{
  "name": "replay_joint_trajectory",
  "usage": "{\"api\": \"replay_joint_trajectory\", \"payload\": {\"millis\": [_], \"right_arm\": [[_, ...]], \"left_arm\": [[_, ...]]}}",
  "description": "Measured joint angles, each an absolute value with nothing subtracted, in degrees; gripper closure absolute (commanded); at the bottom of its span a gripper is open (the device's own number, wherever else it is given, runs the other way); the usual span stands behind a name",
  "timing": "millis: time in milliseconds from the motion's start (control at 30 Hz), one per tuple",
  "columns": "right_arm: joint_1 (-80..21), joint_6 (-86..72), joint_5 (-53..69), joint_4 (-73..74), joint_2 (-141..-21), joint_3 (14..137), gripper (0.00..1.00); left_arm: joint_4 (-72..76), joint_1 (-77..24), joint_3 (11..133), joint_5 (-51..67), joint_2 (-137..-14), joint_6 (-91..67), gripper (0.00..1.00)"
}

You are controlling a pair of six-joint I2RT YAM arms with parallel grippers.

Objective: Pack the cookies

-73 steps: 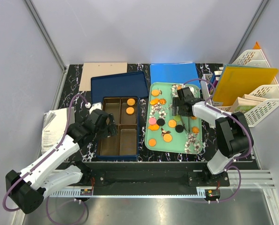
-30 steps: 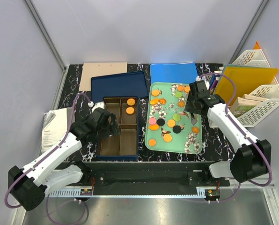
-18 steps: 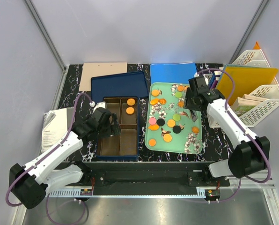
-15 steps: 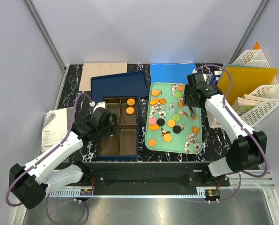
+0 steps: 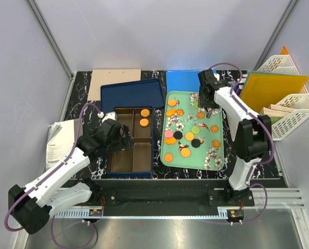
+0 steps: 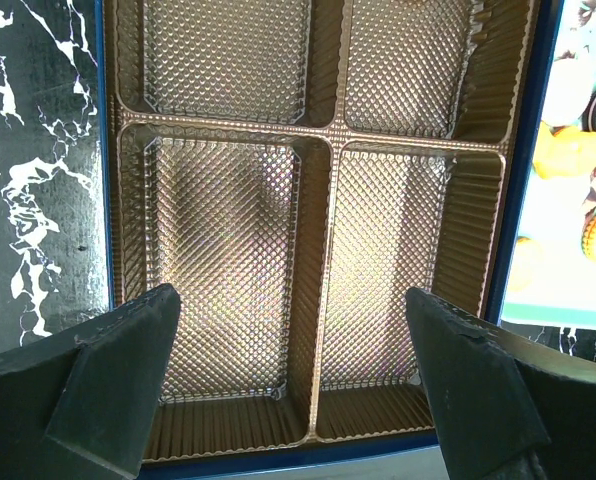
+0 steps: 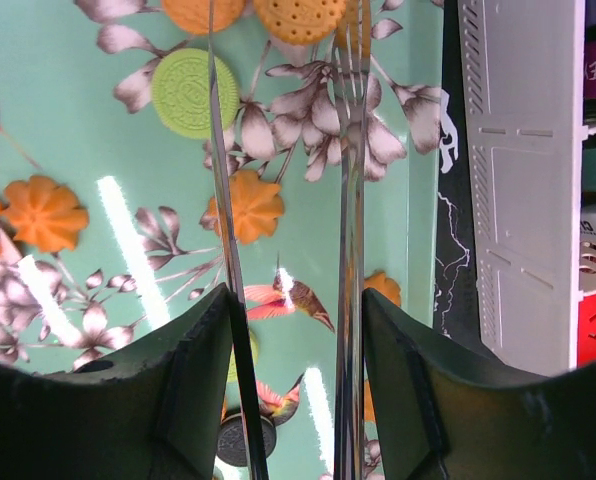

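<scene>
Flanking the tray of cookies: rack, folder.

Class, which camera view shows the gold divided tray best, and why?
Top external: the whole gold tray shows, with two orange cookies in its far right compartment. Left wrist shows only part of the tray, close up; right wrist misses it.

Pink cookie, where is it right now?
Top external view: the pink round cookie lies by the left edge of the mint-green floral tray, a black round cookie immediately on its right.
</scene>
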State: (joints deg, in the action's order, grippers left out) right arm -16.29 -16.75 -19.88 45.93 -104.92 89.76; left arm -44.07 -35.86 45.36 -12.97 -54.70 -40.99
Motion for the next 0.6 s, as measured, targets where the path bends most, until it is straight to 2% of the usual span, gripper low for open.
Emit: {"api": "replay_joint_trajectory", "payload": {"millis": [333, 600], "right_arm": [[-11.6, -16.7, -21.2, 46.5, -109.0, 92.5, 0.42], [-11.7, -16.7, -20.3, 46.7, -111.4, 94.1, 0.4]], "left_arm": [[-44.5, -35.9, 45.4, -13.8, -54.8, -40.4, 0.01], [-44.5, -35.9, 45.4, -13.9, -57.3, -39.2, 0.01]]}}
